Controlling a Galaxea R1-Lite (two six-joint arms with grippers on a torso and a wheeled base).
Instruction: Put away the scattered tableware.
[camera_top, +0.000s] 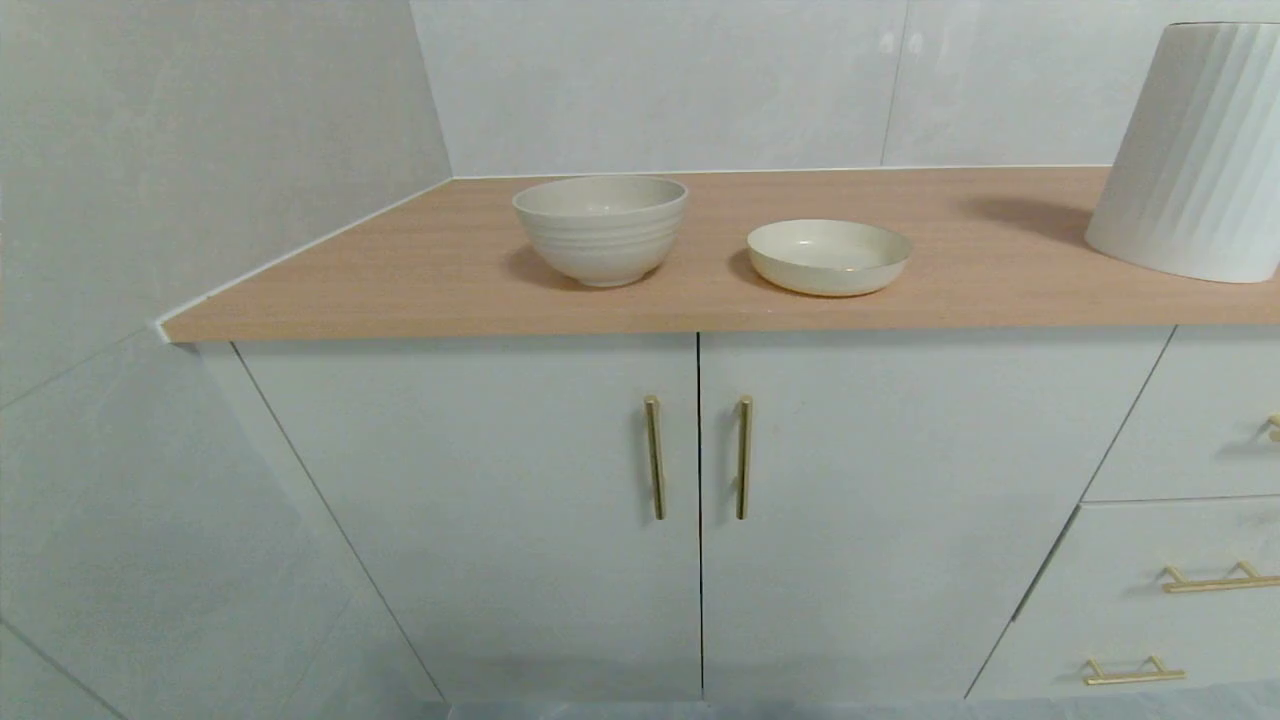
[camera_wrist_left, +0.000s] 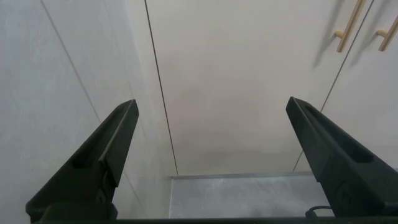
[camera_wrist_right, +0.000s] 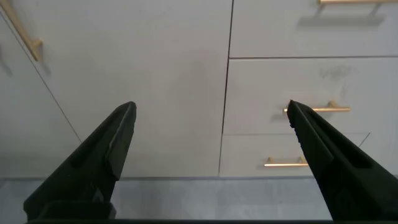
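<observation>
Wooden counter (camera_top: 400, 270) | bowl (camera_top: 600, 230) beside dish (camera_top: 828, 256) | left jaws released | right jaws released

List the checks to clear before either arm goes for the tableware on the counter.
1. Left gripper open with nothing between its fingers: ok.
2. Right gripper open with nothing between its fingers: ok.
3. Ribbed bowl upright on the counter, apart from the shallow dish: ok.
4. Shallow dish empty: ok, its inside shows bare.
5. Ribbed bowl empty: cannot tell, its bottom is hidden behind the near wall.
6. Cabinet doors open for stowing: not ok, both are shut.
</observation>
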